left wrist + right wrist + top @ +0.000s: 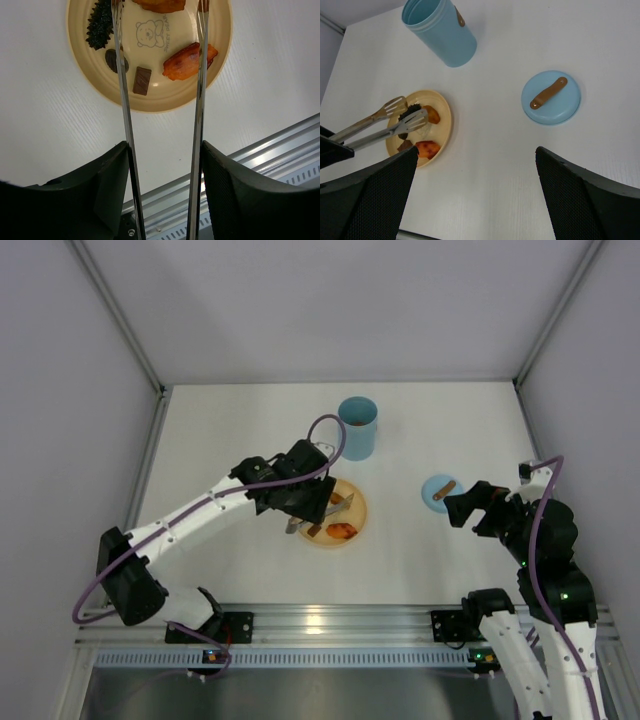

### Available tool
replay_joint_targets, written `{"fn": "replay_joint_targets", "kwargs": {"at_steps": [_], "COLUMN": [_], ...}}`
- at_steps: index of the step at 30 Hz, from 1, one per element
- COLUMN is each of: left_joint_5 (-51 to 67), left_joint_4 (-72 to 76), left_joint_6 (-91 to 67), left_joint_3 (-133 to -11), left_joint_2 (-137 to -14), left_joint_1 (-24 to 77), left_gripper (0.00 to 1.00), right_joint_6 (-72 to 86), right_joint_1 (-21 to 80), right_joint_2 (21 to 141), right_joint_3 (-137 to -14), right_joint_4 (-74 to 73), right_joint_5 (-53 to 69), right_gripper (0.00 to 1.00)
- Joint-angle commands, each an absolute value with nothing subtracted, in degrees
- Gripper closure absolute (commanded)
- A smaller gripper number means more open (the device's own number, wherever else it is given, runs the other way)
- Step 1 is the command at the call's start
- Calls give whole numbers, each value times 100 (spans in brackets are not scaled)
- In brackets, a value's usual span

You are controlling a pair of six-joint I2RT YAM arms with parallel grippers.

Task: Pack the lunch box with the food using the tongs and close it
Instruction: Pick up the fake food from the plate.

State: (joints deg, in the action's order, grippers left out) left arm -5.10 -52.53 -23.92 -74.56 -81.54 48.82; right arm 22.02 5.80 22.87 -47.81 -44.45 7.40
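- Hovering over the plate (150, 106), the left gripper (165, 195) pinches the tongs (124, 115) by both arms, their tips partly spread.
- The food (142, 80) lies on that plate. The orange-red piece (184, 62) sits under the right arm.
- The lunch box (357, 427) stands upright and open just beyond the plate. Its lid (438, 491) lies apart, to the right.
- The right gripper (476, 150) is spread wide, holding nothing, near the lid.
- Best approach, I judge: straddle one piece, lower the tips to plate level, then squeeze gently. Glazed pieces may slip.
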Motion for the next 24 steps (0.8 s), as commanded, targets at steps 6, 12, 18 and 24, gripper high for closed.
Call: {"fn": "replay_joint_targets", "kwargs": {"at_steps": [6, 12, 18, 24], "left_joint_5": [-466, -545, -589, -571], "left_joint_4": [-4641, -4597, -4544, -4465], "left_joint_6": [-2531, -2514, -2461, -2382], "left_joint_3": [-7409, -7418, -7409, -7418], "left_joint_2": [-8358, -8560, -8718, -8912], "left_joint_1": [4922, 4922, 4922, 4922], "left_gripper": [38, 38, 37, 38], "right_joint_6": [2109, 2092, 2092, 2083], "right_joint_1": [501, 501, 501, 501], "right_joint_2": [2259, 2276, 2285, 2303], "right_joint_3": [-5019, -5045, -5062, -5106], "right_joint_4": [-4588, -4605, -4597, -4605], "right_joint_5": [747, 738, 738, 729], "right_gripper": [1, 1, 0, 1]}}
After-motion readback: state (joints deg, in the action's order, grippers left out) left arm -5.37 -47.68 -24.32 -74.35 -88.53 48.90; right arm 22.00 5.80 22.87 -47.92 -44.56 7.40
